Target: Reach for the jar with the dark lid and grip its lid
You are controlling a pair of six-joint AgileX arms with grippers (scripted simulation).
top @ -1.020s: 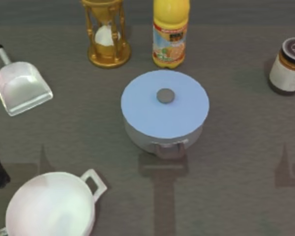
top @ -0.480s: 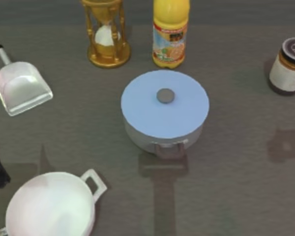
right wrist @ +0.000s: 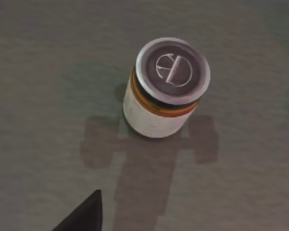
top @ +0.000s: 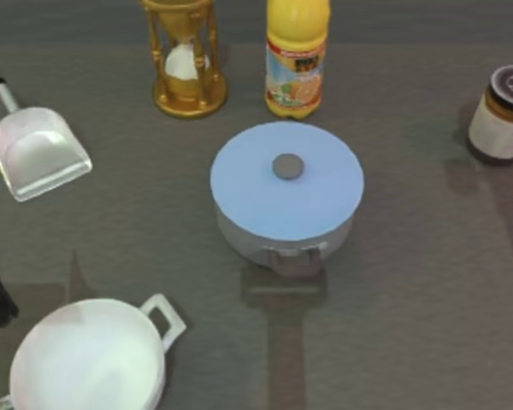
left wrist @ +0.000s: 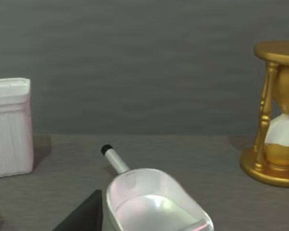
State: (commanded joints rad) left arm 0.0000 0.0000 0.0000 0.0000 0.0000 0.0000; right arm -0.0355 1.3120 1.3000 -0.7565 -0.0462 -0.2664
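Jar (top: 503, 115) sits upright at the table's far right edge, lid (right wrist: 172, 70) untouched. Right wrist view looks down on it, so the right arm is overhead; can't tell if its hand is open. Centre over the cap, descend straight, close across the rim. Left arm parked by the scoop (left wrist: 151, 201)

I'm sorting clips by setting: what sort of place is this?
Probably a simulated kitchen tabletop: a grey table bearing a pot with a light-blue lid, a white pan, an orange juice bottle and a jar.

Dull grey-brown table (top: 410, 325) with soft shadows; beyond its far edge a plain dark grey wall (left wrist: 135, 57), maybe.
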